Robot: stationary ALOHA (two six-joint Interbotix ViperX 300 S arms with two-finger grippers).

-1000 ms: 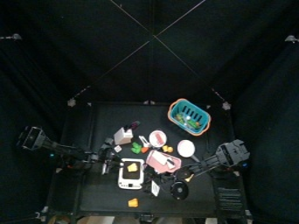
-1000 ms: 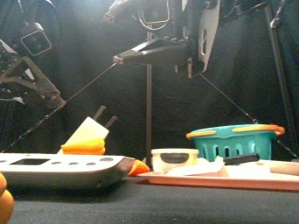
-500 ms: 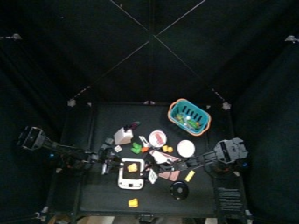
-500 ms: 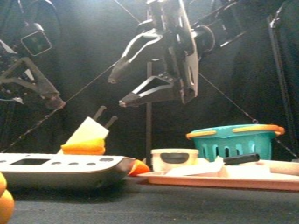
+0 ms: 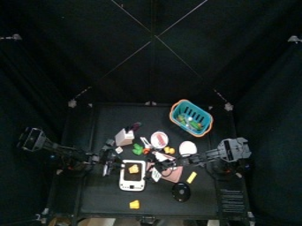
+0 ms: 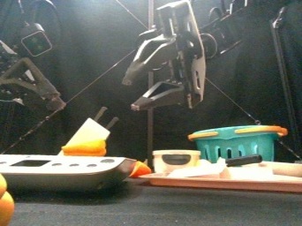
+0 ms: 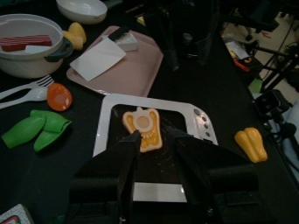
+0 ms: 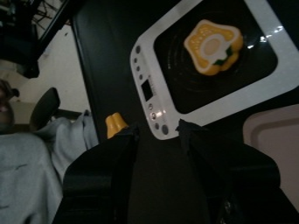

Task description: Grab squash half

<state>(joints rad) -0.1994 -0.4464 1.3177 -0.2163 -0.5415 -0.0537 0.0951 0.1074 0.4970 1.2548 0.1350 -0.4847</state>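
Squash half [image 7: 76,35] sits just off the pink board [image 7: 117,74], at the corner nearest the striped bowl [image 7: 26,54], with the white bowl [image 7: 82,9] past it. Looks stubby, too small to read a long axis.

Right gripper [image 6: 151,88] hangs high over the board's scale-side end, fingers spread wide, holding nothing. Faces the scale [image 8: 216,61], so the target likely lies off to the side, across the board.

Right arm judged nearer. Left gripper [image 7: 158,144] parked beyond the scale from the board, open and holding nothing.
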